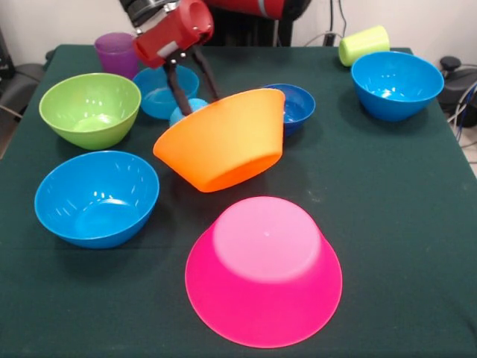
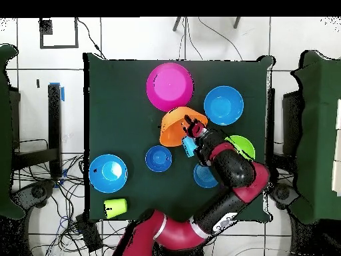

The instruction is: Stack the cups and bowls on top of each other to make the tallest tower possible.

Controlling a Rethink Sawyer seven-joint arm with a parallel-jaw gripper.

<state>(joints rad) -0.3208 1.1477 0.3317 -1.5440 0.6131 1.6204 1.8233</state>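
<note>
Dark green cloth covers the desk (image 1: 402, 224) – white tiled floor (image 2: 120, 40) around it. End effector (image 1: 195, 88) is open beside the glossy orange plastic bowl (image 1: 223, 142), tilted above the upturned pink plastic bowl (image 1: 264, 272).

The front camera sits low at the desk's (image 1: 387, 224) near edge and looks across it at a slant, close enough that the upturned pink bowl (image 1: 264, 272) fills the foreground while the desk's near corners are cut off. The overhead camera hangs high and looks straight down, far enough to take in the whole desk (image 2: 116, 107) and the floor around it — turned half round, so the pink bowl (image 2: 170, 87) lies at the top. Both views share the desk top, the bowls and the arm (image 2: 233, 175).
</note>
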